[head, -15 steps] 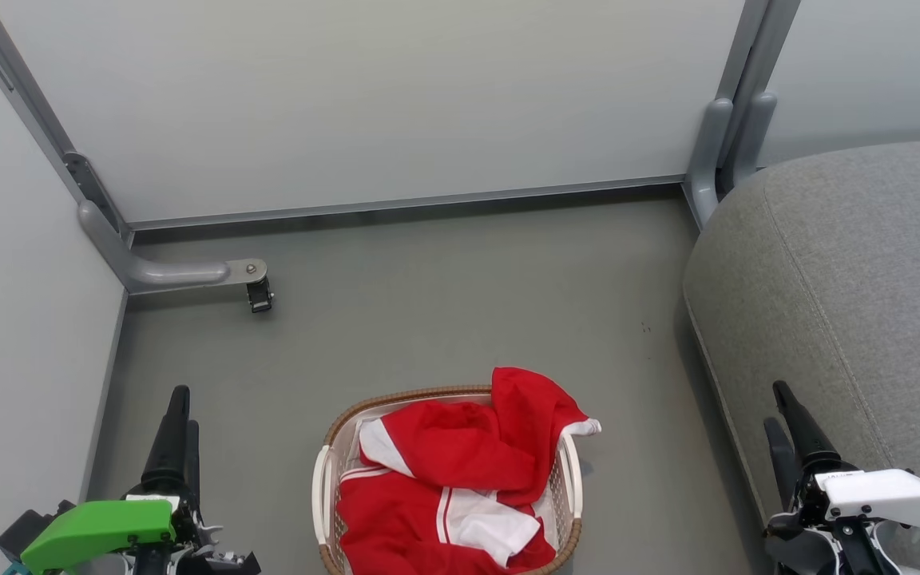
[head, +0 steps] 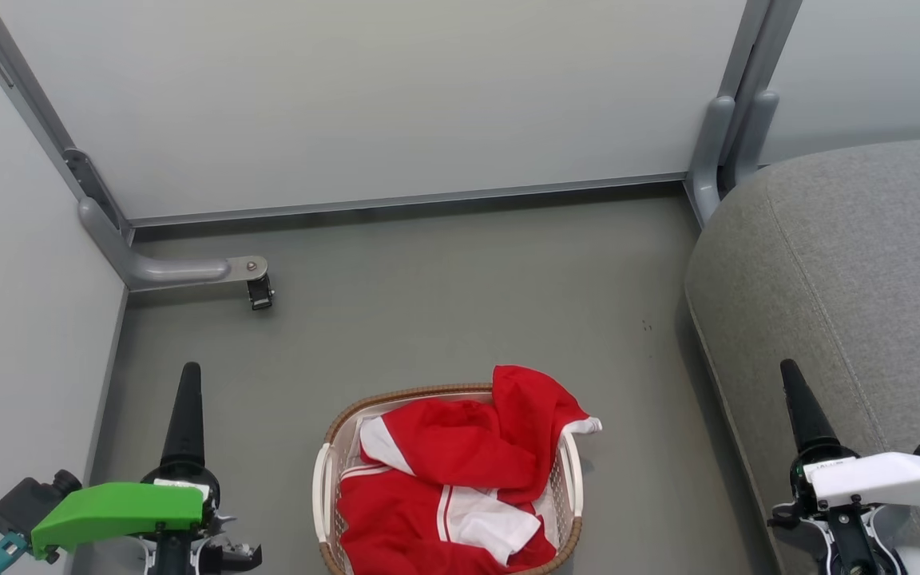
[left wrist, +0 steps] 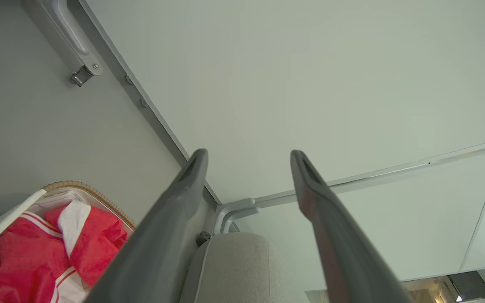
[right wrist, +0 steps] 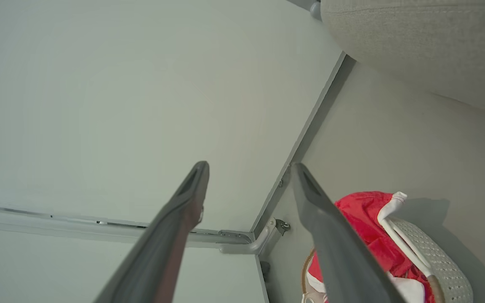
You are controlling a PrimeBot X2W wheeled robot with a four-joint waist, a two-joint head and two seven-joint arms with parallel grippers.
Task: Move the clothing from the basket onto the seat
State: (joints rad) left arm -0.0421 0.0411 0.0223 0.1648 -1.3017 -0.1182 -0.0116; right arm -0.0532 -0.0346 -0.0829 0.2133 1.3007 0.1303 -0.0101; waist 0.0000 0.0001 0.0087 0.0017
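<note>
Left end effector (left wrist: 246,155) and right end effector (right wrist: 249,166) hover with fingers spread and empty on either side of the work, apparently poised for a first reach. The grey seat (head: 851,263) stands at the robot's right. On the floor (head: 444,303) between the arms, the basket (head: 396,397) holds the red-and-white clothing (head: 460,455), one fold spilling over the rim. It may be two garments, though the heap hides that.

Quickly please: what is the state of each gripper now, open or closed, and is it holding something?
Left gripper: open, fingers apart, holding nothing.
Right gripper: open, fingers apart, holding nothing.
</note>
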